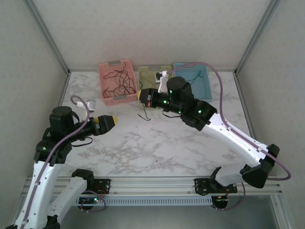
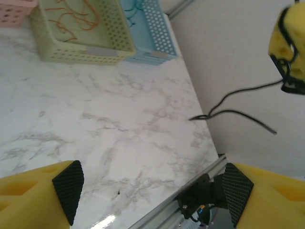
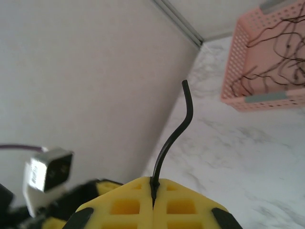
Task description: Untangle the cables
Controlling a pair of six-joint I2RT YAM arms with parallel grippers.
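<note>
**Black wire pinched in the right fingers above a marble surface**

White marble-patterned surface [image 1: 157, 148] with three small plastic baskets in a row along its far edge. The pink basket [image 1: 102, 78] is on the left, the yellow-green basket [image 2: 81, 50] in the middle and the blue basket [image 2: 152, 38] on the right.

The right fingers [image 3: 128, 202] are pressed together, pinching a single black wire [image 3: 174, 133] close to one end. From above, the rest of it dangles below them, just near of the yellow-green basket. The left fingers [image 2: 52, 188] are spread wide and hold nothing. They are on the near left, apart from the hanging wire.

More black wires [image 1: 119, 78] lie heaped in the pink basket. Orange wires [image 2: 71, 16] lie in the yellow-green one.

Each wire looks thin but cord-like, very light and springy, and keeps its kinks rather than hanging straight. It would likely sway, snag on its neighbours and slide out of a loose pinch. A firm hold near an end seems best, with the free end left for the other arm.

From above, the right arm covers most of the yellow-green basket. The blue basket holds a few teal-green wires. The black wires overlap too much to count. Whether the hanging wire's lower end touches the surface cannot be told.
</note>
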